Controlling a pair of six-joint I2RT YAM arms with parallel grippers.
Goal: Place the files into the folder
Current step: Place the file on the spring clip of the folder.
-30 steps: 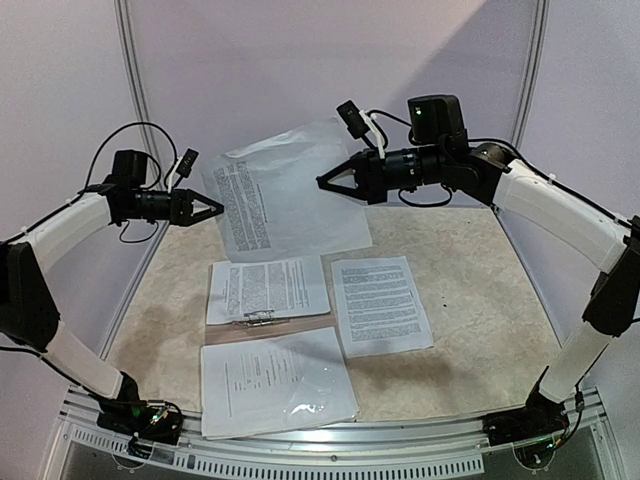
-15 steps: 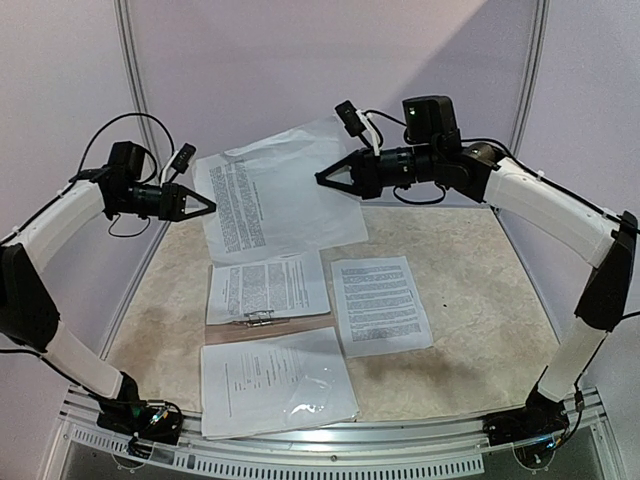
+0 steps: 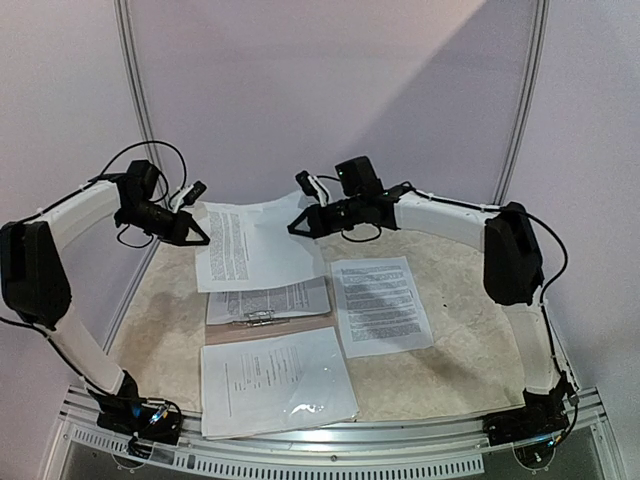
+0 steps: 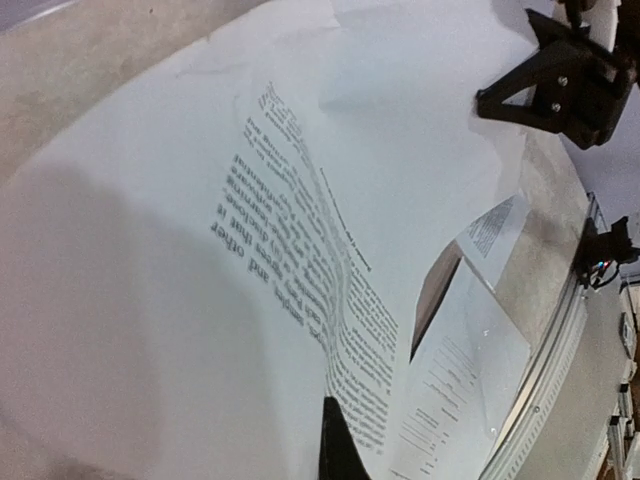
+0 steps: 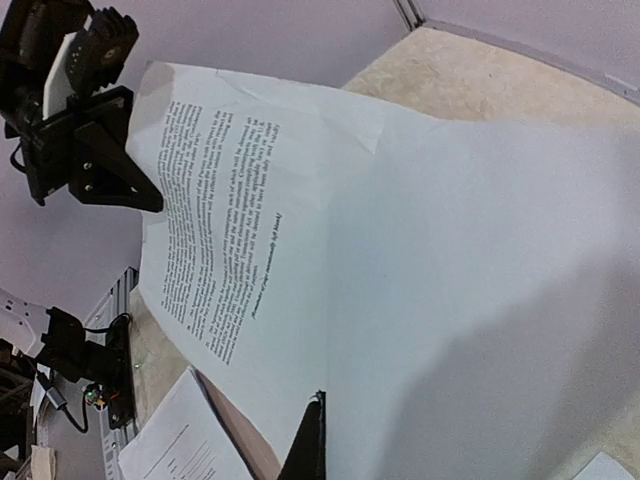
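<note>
The left gripper (image 3: pixel 203 239) and right gripper (image 3: pixel 294 228) are closed on opposite edges of one sheet (image 3: pixel 255 245), held at 12 o'clock of the open folder (image 3: pixel 295 327). A loose sheet (image 3: pixel 380 305) at 3 o'clock is judged unfiled too.

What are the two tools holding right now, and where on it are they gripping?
Both hold one white printed paper sheet: the left tool pinches its left edge, the right tool its right edge near the top.
</note>
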